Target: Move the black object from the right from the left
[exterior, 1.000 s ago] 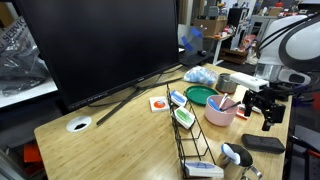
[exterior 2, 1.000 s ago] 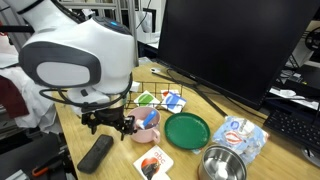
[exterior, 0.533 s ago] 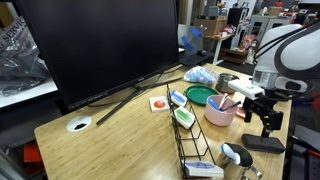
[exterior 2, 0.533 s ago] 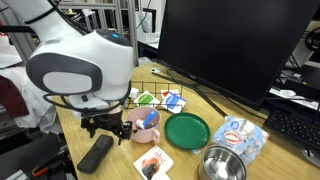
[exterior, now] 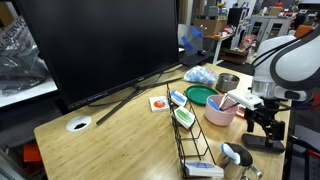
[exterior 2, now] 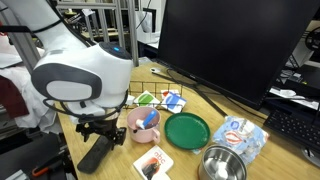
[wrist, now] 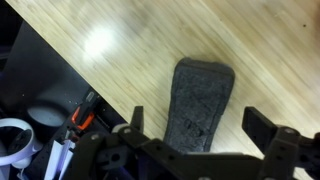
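Hovering over the flat black object (wrist: 203, 105), we are holding the jaws apart. We are straddling it for a grasp.

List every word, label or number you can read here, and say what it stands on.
No text can be read in any view.
Picture card: any print is too small to read.
Blue-and-white packet: the print is blurred.
Black object: no marking shows in the wrist view.
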Available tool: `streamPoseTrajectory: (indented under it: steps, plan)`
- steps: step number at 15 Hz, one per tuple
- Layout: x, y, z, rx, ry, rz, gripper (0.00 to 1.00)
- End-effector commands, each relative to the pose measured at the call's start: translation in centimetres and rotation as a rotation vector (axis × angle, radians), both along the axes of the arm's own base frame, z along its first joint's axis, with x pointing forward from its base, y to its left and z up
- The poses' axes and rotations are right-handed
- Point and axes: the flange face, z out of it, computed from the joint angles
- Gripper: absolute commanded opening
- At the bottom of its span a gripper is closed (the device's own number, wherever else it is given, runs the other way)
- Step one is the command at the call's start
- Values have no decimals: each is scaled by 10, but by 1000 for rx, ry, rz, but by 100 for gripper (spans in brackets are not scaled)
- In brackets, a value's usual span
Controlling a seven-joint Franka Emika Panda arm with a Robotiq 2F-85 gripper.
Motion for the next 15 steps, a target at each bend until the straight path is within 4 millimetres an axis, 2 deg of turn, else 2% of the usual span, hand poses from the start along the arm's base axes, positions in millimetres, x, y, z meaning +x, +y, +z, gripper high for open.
streamPoseTrajectory:
  steps: [1,5,8,11,13,15]
  plan:
    - [1,1,-6,-10,-13,-15,100]
    - [0,2,-18,-20,-16,-19,100]
    - [-1,-5,-29,-50,-18,-31,100]
    - [2,-9,-28,-70,-36,-66,100]
    - [6,-14,-27,-90,-68,-98,74]
    - [8,-15,-27,-99,-83,-125,60]
